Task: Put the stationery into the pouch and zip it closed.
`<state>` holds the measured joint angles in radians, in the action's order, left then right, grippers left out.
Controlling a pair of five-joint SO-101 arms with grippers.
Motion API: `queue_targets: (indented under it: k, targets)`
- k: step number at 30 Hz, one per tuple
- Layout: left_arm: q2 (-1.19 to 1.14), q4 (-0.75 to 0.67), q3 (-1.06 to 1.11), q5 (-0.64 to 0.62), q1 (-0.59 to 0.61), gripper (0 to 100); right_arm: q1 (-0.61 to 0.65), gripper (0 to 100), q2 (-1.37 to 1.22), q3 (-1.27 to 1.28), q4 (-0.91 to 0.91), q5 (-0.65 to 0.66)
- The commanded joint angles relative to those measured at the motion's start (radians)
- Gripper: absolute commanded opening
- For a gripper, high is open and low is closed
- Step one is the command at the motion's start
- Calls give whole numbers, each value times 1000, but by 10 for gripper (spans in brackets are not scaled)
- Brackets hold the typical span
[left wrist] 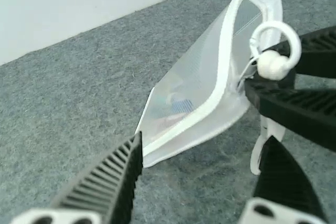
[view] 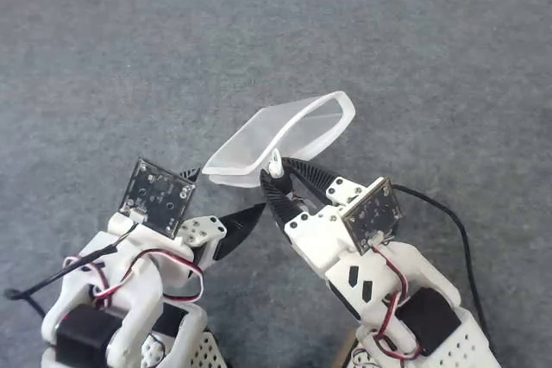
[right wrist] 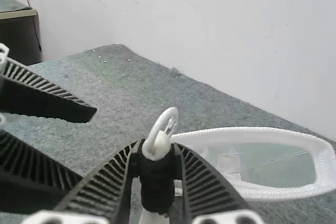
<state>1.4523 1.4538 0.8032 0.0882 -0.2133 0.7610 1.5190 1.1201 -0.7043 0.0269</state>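
Right tool [view: 274,180] is clenched on the zip pull [left wrist: 272,64] of the pouch. The left tool [view: 227,190] is released, its two black fingers [left wrist: 107,182] spread wide apart.

Grey, felt-like cloth covers the counter [view: 103,66], which runs back to a white wall [right wrist: 236,30].

The pouch [view: 285,131] is translucent white and hangs above the counter just ahead of both arms, near the middle of the high view. Its mouth gapes open at the far end. Its near corner sits between the left tool's spread fingers, close against one of them; I cannot tell if they touch.

The zip pull, a white bead with a ring, stands up between the right tool's closed fingertips at the pouch's near end.

Faint coloured shapes [left wrist: 176,106] show through the pouch wall, too blurred to name.
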Motion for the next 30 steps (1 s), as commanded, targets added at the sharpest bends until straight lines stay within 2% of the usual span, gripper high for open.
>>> queue_targets:
  k: [1,6,13,19,30]
  targets:
    - [9,-34,-12,11,-8,336,-2,6,28,-20,-4,14]
    - [9,-37,-8,51,-9,337,-1,6,31,-60,-56,11]
    - [3,-112,21,54,-9,337,2,6,35,-72,-73,15]
    - [8,-199,133,97,-9,337,104,6,35,-114,-136,25]
    - [8,-235,191,157,-9,336,104,6,35,-114,-142,49]
